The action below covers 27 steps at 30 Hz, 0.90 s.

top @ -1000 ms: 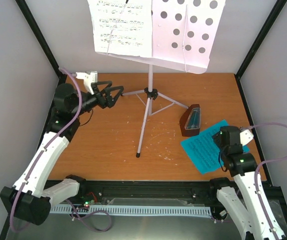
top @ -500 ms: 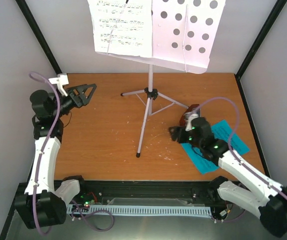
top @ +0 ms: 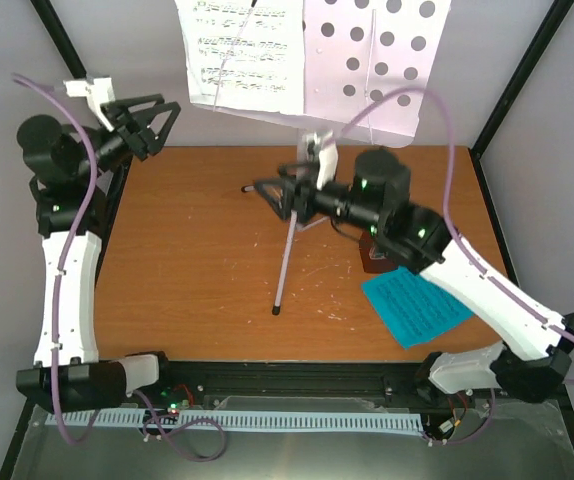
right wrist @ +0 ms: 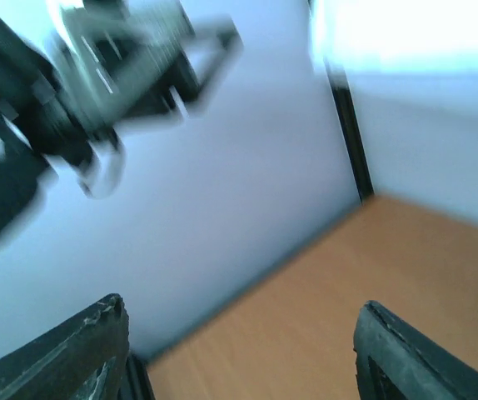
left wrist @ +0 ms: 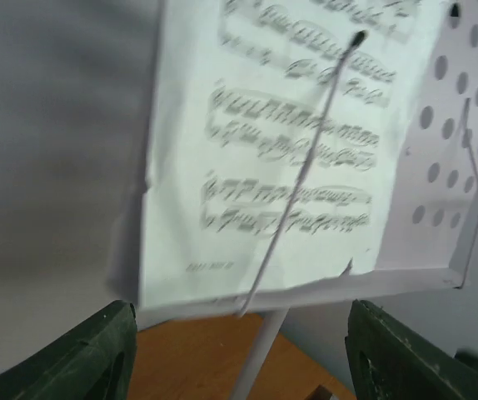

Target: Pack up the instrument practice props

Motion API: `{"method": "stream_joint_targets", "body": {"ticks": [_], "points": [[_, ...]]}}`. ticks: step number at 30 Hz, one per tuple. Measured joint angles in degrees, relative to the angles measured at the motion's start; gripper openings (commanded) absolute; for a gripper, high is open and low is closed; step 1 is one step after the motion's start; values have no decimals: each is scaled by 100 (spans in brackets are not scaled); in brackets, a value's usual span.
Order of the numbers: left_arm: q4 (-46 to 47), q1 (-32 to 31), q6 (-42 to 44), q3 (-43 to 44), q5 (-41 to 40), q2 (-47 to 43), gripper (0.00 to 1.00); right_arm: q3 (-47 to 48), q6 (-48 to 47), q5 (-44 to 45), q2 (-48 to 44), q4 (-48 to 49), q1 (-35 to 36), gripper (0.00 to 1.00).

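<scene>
The silver-white tripod music stand [top: 289, 255] stands at the table's middle back, its perforated grey desk [top: 387, 60] high up. White sheet music [top: 247, 55] rests on the desk, also in the left wrist view [left wrist: 281, 150]. The brown metronome [top: 375, 260] is mostly hidden behind my right arm. The teal booklet [top: 415, 305] lies flat at the right front. My left gripper [top: 152, 115] is raised at the far left, open and empty, facing the sheet music. My right gripper [top: 277, 190] is open and empty, beside the stand's pole, pointing left.
Grey enclosure walls with black corner posts [top: 77, 75] close in the table on three sides. The wooden tabletop [top: 197, 270] runs bare from the stand to the left arm. The stand's legs [top: 332, 205] spread over the back middle.
My left gripper has risen and moved back toward the sheet music. My right arm has swung up from the booklet and across to the left, now near the stand's pole.
</scene>
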Motion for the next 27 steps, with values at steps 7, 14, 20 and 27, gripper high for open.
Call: {"method": "stream_joint_targets", "body": {"ticks": [7,14,20,27], "points": [[-798,-710,573,1460,-238,688,63,4201,-153,184,1650,-1150,-26,75],[-1115,-861,684,1980,-295,960,61,6092,-199,629,2444,-2044,-542,72],[-1191,-920,684,2426,-245,1222,59,6092,-92,890,2468,-2253,-774,69],[-1191,-1005,682,2625,-179,1405,56,6092,-4,1051,2514,-2308,-793,68]]}}
